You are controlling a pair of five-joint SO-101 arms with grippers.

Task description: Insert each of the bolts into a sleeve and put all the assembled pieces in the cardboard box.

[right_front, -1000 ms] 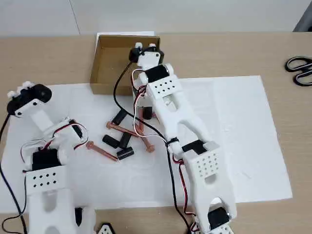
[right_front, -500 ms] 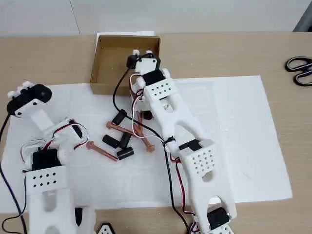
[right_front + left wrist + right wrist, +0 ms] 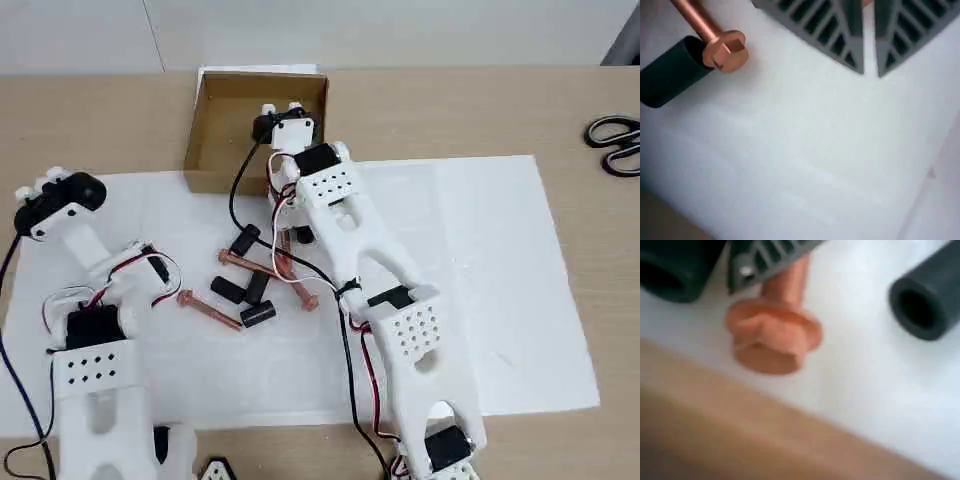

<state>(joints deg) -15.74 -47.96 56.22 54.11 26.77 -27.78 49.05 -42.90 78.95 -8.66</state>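
Note:
Copper bolts and black sleeves lie in a loose pile on the white paper (image 3: 480, 260). My right gripper (image 3: 284, 243) hangs over the pile's far side, just in front of the cardboard box (image 3: 205, 135), open over a bolt (image 3: 775, 340) whose head points toward the box. Two sleeves (image 3: 927, 295) (image 3: 675, 265) lie beside that bolt. My left gripper (image 3: 869, 55) is low over the paper, fingers nearly touching with nothing between them. Close to it lie a bolt head (image 3: 727, 50) and a sleeve (image 3: 670, 75). That bolt (image 3: 210, 310) is the nearest one to the left arm.
Scissors (image 3: 615, 145) lie at the table's far right. The box is open at the top, at the paper's back edge. A loose bolt (image 3: 250, 265) and sleeves (image 3: 245, 240) (image 3: 257, 315) are scattered between the arms.
The right arm's wrist has shifted left and toward the box. The left arm has stayed still.

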